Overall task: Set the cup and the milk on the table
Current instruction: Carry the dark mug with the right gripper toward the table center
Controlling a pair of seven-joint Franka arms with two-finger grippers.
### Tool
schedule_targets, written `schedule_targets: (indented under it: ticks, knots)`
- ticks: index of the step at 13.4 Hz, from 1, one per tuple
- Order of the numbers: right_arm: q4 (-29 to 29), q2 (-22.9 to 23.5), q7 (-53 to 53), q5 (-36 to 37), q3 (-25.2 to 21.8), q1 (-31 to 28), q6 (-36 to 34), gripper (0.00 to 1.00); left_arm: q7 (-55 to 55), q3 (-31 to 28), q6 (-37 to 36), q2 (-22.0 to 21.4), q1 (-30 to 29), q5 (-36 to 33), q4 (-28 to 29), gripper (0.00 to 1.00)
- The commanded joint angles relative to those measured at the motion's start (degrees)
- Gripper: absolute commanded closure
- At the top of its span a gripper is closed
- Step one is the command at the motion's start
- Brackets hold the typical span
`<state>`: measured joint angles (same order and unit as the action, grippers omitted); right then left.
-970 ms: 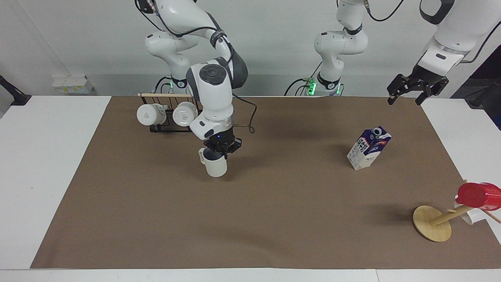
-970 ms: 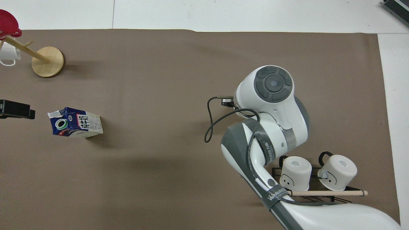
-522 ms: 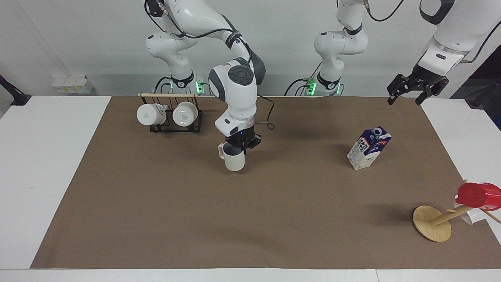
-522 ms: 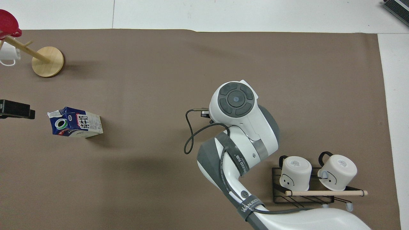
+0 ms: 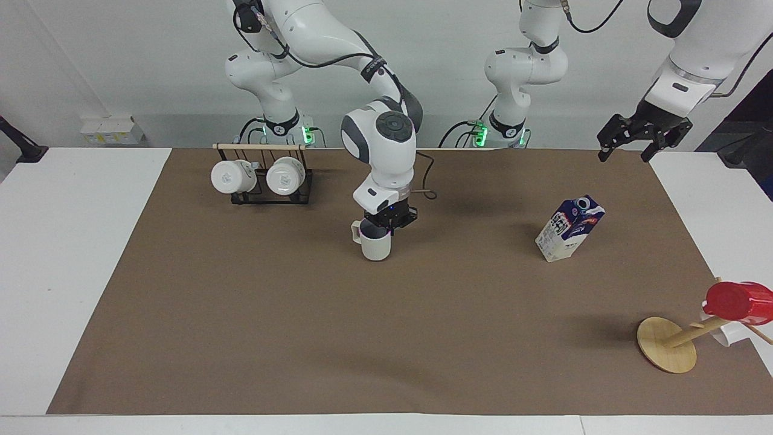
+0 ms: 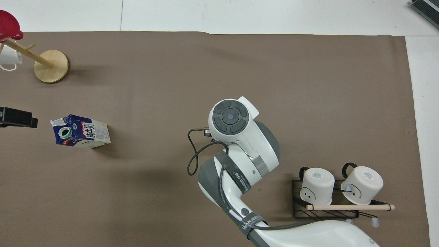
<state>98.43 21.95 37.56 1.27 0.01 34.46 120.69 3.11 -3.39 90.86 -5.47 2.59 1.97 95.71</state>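
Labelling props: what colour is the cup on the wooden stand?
Red cup; facing view shows it best.

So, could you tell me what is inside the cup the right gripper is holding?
The right gripper grips the cup by its rim, one finger reaching inside. The visible interior is dark bluish-grey with no contents showing; the gripper hides part of it, and the overhead view hides the cup entirely.

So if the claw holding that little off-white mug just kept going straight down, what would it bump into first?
The right gripper points down, shut on the small off-white mug; the mug's base would likely meet the brown paper-like mat first.
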Motion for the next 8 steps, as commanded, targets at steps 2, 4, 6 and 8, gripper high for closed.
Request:
schedule_targets:
  ticks: [2, 4, 6, 8]
  knots:
    - [-0.2, -0.2, -1.0, -0.2, 0.2, -0.3, 0.6, 0.0, -0.4, 0.7, -1.2, -0.2, -0.7, -0.8, -0.6, 0.0]
    - [-1.1, -0.7, -0.4, -0.6, 0.2, -0.5, 0.8, 0.0, -0.4, 0.7, -1.2, -0.2, -0.7, -0.8, -0.6, 0.0]
    - [-0.8, -4.2, -0.4, -2.9, -0.2, -1.6, 0.1, 0.0, -0.4, 0.7, -1.2, -0.2, -0.7, -0.8, -0.6, 0.0]
    - [-0.1, -8.1, -0.8, -2.9, -0.4, -4.6, -1.8, 0.0, -0.4, 0.7, -1.2, -0.2, -0.7, -0.8, -0.6, 0.0]
